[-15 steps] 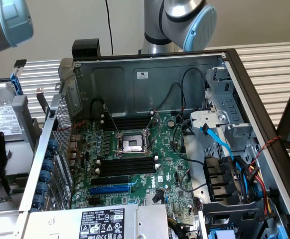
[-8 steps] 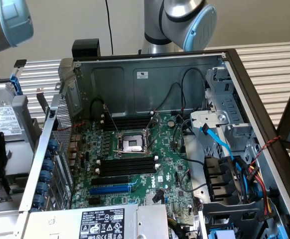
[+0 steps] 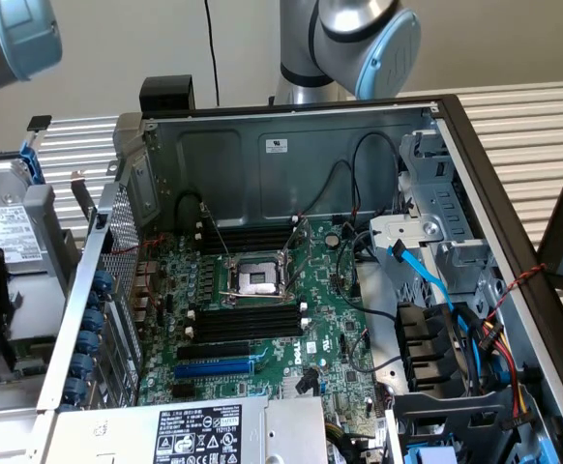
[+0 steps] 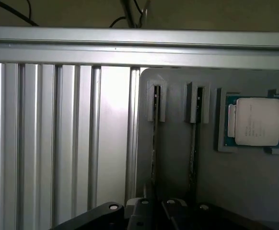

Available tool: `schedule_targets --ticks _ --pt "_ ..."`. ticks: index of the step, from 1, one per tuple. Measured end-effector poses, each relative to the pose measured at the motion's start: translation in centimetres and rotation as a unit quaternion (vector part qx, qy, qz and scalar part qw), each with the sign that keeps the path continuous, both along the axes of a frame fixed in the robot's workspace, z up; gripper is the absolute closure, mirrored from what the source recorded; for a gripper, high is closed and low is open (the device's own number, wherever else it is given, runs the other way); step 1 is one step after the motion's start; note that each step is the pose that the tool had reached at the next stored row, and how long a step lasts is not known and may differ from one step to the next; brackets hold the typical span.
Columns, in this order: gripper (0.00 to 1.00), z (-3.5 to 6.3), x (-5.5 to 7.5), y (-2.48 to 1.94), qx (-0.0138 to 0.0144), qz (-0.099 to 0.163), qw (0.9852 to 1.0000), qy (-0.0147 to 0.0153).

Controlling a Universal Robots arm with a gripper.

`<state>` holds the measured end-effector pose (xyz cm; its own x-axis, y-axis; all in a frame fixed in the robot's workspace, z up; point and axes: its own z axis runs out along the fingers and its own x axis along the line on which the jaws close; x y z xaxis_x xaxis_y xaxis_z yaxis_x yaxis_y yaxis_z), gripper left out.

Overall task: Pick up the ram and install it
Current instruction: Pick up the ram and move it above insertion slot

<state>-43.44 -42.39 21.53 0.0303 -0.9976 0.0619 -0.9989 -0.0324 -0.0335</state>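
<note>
The claw point(image 4: 155, 212) hangs by the ram point(image 4: 156, 143), which stands edge-on in a grey holder point(image 4: 245, 182). Open or closed, I can't tell.

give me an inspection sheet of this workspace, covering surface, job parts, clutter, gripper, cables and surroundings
surface: ribbed aluminium table, carrying an open computer case and a grey holder
job's things: ram sticks, two, standing on edge in the holder's slots; black memory slots on the motherboard look unfilled
clutter: processor lying in the holder's recess
grippers: gripper hangs over the holder, by one end of the two sticks
cables: blue cable and black leads inside the case
surroundings: plain wall; robot arm behind the case
</note>
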Motion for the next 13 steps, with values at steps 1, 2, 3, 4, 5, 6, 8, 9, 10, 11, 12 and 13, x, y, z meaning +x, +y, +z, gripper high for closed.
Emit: schedule_targets --ticks 1,2,3,4,5,6,8,9,10,11,12,13 --pt "0.87 0.45 0.0 0.0 0.0 0.0 1.0 -0.0001" --pt "0.87 0.91 0.0 0.0 0.0 0.0 1.0 0.0" --pt "0.87 1.36 0.0 -0.01 -0.0001 0.0 1.0 0.0001" --pt "0.87 1.81 0.0 -0.01 0.0 0.0 1.0 0.0" --pt "0.87 2.26 0.0 0.0 0.0 0.0 1.0 0.0" --pt "0.87 2.72 0.0 -0.01 0.0 0.0 1.0 0.0" --pt "0.87 3.47 0.0 0.0 0.0001 0.0 1.0 0.0" --pt "0.87 3.7 0.0 0.0 0.0004 -0.001 1.0 -0.0002" --pt "0.87 3.96 0.0 0.0 0.0006 -0.001 1.0 -0.0004" --pt "0.87 4.26 0.0 0.0 0.0007 -0.003 1.0 -0.0004" --pt "0.88 4.63 0.0 -0.01 0.0007 -0.004 1.0 -0.0004" --pt "0.88 5.03 0.0 -0.01 0.0006 -0.006 1.0 -0.0003"
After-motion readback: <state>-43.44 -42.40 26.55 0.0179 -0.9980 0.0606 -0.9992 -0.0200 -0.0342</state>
